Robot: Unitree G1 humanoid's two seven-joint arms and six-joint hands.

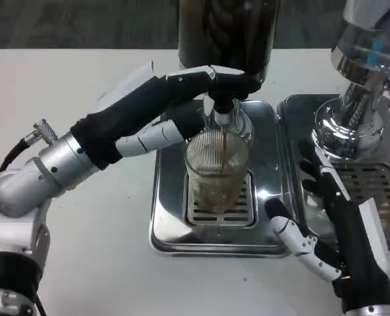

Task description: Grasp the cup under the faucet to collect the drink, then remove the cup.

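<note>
This is looking like a robot test lab staged as a drinks bar: a white tabletop (83,72) is carrying two steel drip trays (211,234), a dark dispenser (228,33) at top centre, and perhaps a chrome machine (360,72) upper right.

ribbed clear plastic cup (216,172); glossy metal drip tray (168,227); matt white table (83,85)

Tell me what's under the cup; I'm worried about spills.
The cup stands on a slotted grate set in a steel drip tray. The grate beneath its base is blurred through the glass.
</note>
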